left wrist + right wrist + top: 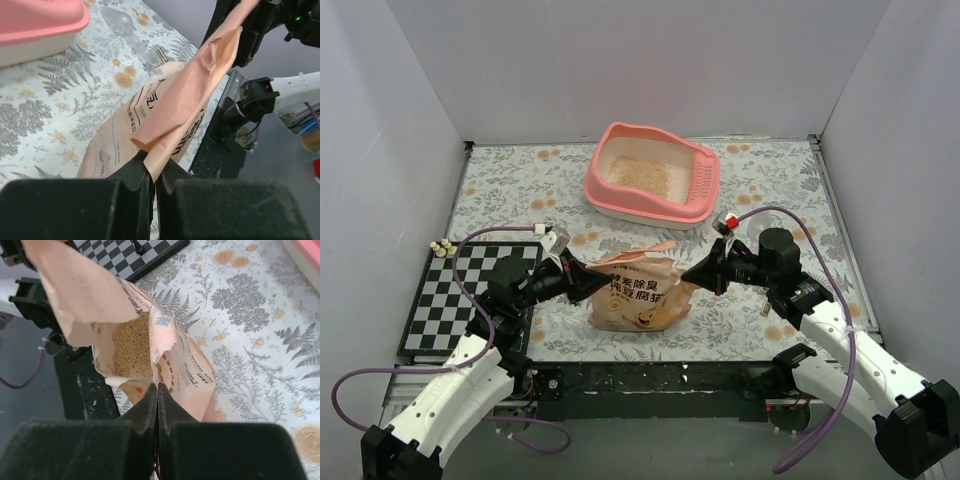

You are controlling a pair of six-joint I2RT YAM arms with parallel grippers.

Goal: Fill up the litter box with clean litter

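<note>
The pink litter box [616, 140] stands at the back middle of the table, with a thin layer of tan clean litter [642, 172] on its base. An orange-tan printed bag [635, 293] sits between my arms near the front edge. My left gripper [578, 277] is shut on the bag's left top edge [165, 150]. My right gripper [692, 280] is shut on the torn right top edge [167, 375]. The bag's mouth gapes, and more litter [132, 352] shows inside it. A corner of the litter box [40, 22] also appears in the left wrist view.
A black-and-white chessboard [470, 295] lies at the front left, with small cream pieces [442, 246] at its far corner. A clear plastic object [120, 22] lies on the floral cloth beyond the bag. White walls close in the left, back and right sides.
</note>
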